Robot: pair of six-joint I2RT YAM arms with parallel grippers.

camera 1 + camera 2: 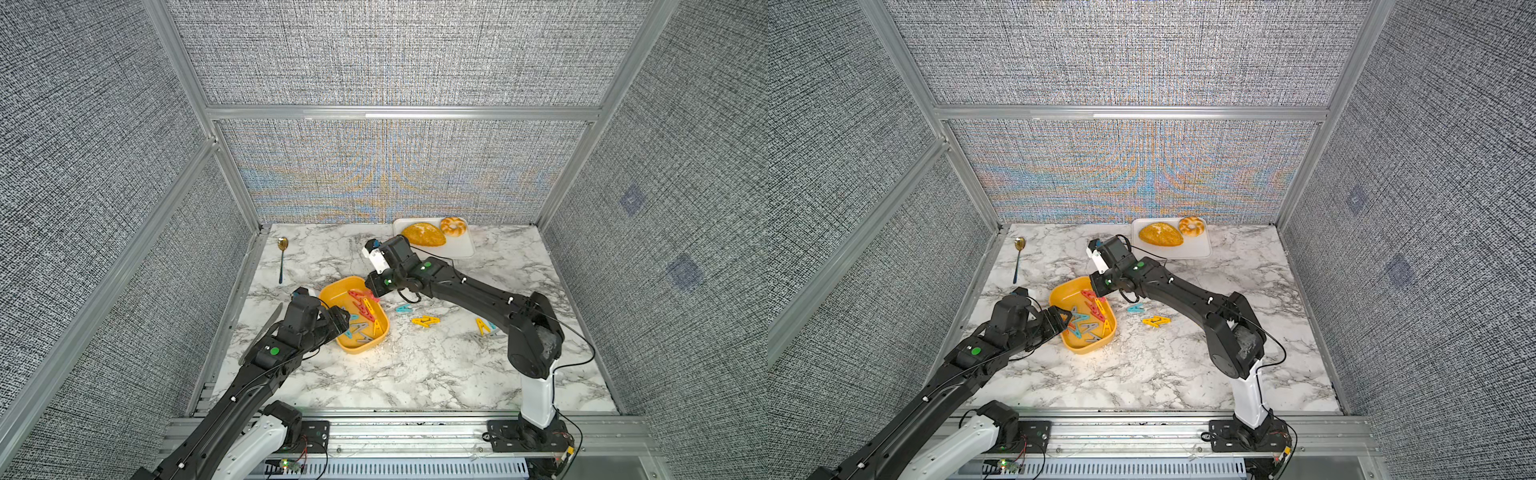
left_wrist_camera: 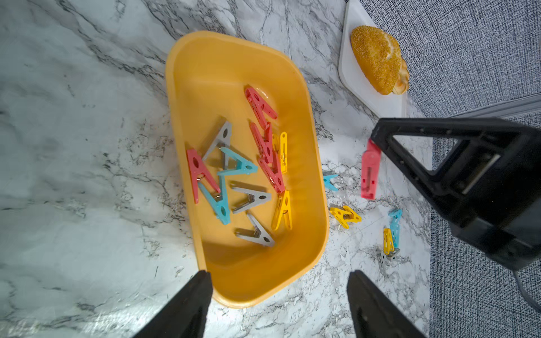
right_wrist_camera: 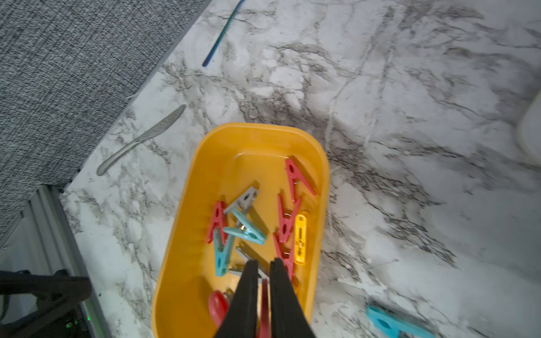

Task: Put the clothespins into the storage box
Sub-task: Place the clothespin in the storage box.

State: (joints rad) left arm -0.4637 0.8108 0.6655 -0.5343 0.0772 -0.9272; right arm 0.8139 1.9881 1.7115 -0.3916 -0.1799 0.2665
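Here, the fingers (image 3: pixel 284 292) of the right gripper (image 3: pixel 264 263) are set only narrowly apart, and a red clothespin (image 2: pixel 370 171) is seen at their tips; whether it is pinched cannot be told. This gripper is positioned over the far right edge of the storage box (image 1: pixel 337 291). The fingers (image 2: pixel 199 295) of the left gripper (image 2: pixel 279 278) are spread wide with nothing between them, at the box's near left end. About a dozen clothespins (image 2: pixel 251 175) in red, teal, grey and yellow are found lying loose inside the box. More are scattered on the marble table (image 1: pixel 415 374) to its right: a teal clothespin (image 1: pixel 403 308), a yellow clothespin (image 1: pixel 426 321) and a small cluster (image 1: pixel 484 326) beside the right arm (image 1: pixel 478 291).
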